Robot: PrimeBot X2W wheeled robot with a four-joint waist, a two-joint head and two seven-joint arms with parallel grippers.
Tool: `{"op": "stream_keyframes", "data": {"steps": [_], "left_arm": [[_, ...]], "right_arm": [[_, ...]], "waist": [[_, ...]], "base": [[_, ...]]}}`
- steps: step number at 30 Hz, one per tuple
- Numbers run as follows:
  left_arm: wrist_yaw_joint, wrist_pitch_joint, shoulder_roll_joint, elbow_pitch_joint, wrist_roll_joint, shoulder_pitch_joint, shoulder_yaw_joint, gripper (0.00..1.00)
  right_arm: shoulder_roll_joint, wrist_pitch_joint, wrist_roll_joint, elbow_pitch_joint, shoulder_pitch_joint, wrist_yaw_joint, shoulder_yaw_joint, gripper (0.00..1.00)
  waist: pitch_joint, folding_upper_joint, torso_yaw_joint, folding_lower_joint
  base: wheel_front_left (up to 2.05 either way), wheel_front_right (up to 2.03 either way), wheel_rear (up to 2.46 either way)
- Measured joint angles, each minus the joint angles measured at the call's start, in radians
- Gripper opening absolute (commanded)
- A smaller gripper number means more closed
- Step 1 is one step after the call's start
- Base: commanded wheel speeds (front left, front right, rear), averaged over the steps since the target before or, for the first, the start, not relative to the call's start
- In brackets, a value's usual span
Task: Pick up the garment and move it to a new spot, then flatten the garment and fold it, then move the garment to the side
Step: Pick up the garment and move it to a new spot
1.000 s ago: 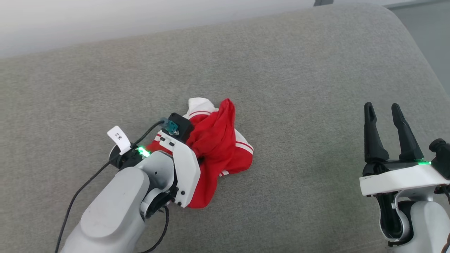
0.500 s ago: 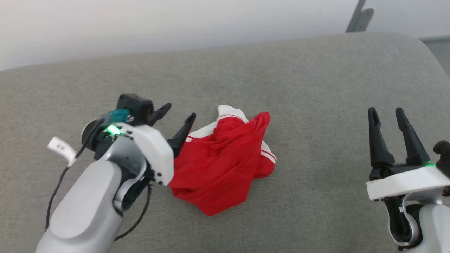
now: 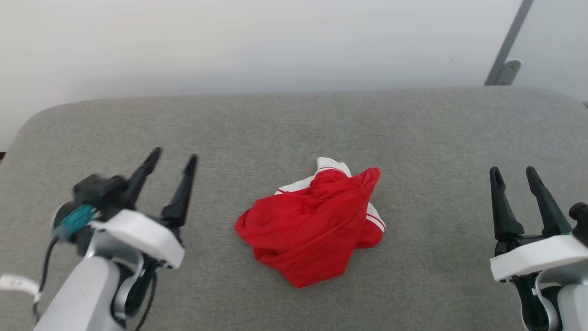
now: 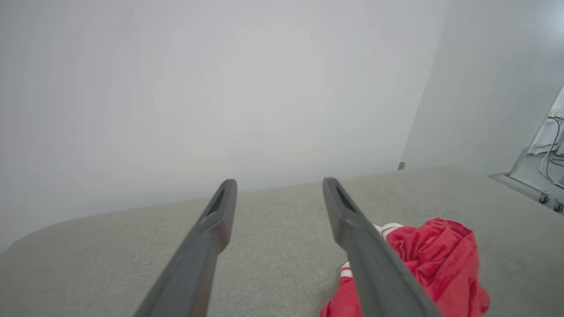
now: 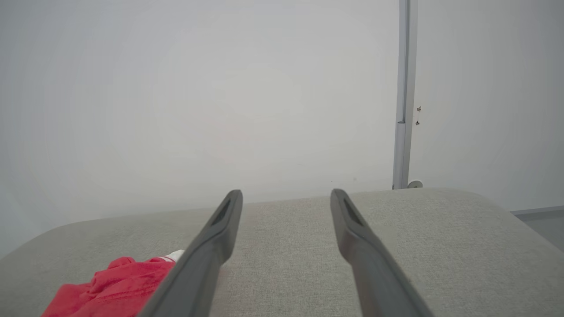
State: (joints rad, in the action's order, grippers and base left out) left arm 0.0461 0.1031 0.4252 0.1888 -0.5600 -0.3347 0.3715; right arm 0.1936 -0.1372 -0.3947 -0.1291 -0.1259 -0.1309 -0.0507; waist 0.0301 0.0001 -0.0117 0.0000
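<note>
Lying crumpled, the garment seemingly stretches near-left to far-right; left claw and right claw gape wide, empty.

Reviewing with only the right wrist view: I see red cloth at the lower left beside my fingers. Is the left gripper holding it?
Observer: No. The left gripper is open, off to the left of the T-shirt, not touching it.
Operator: Is the shirt laid flat?
Observer: No, it sits crumpled in a heap on the grey cushion.
Operator: Where's my gripper from it?
Observer: The right gripper is off to its right, well apart.
</note>
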Motion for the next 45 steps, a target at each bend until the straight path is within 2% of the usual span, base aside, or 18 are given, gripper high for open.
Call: {"op": "stream_keyframes", "data": {"steps": [10, 19, 26, 45], "left_arm": [[-0.063, 0.104, 0.031, -0.05, -0.012, 0.15, -0.075, 1.0], [-0.095, 0.149, 0.016, -0.069, -0.013, 0.266, -0.128, 1.0], [-0.081, 0.157, -0.017, -0.068, -0.01, 0.311, -0.166, 1.0], [-0.006, 0.157, -0.134, -0.071, 0.11, 0.385, -0.321, 1.0]], "right_arm": [[-0.003, 0.006, -0.003, -0.005, 0.023, 0.0, -0.013, 1.0], [-0.014, 0.004, -0.012, -0.006, 0.04, 0.0, -0.012, 1.0], [-0.027, -0.004, -0.019, -0.006, 0.056, 0.0, -0.013, 1.0], [-0.042, -0.053, 0.006, -0.026, 0.085, 0.0, 0.006, 1.0]], "waist": [[-0.031, 0.0, 0.051, 0.0], [-0.043, 0.0, 0.076, 0.0], [-0.048, 0.0, 0.085, -0.0001], [-0.055, 0.0, 0.083, -0.0001]], "base": [[0.0, 0.0, 0.0], [0.0, 0.0, 0.0], [0.0, 0.0, 0.0], [0.0, 0.0, 0.0]]}}
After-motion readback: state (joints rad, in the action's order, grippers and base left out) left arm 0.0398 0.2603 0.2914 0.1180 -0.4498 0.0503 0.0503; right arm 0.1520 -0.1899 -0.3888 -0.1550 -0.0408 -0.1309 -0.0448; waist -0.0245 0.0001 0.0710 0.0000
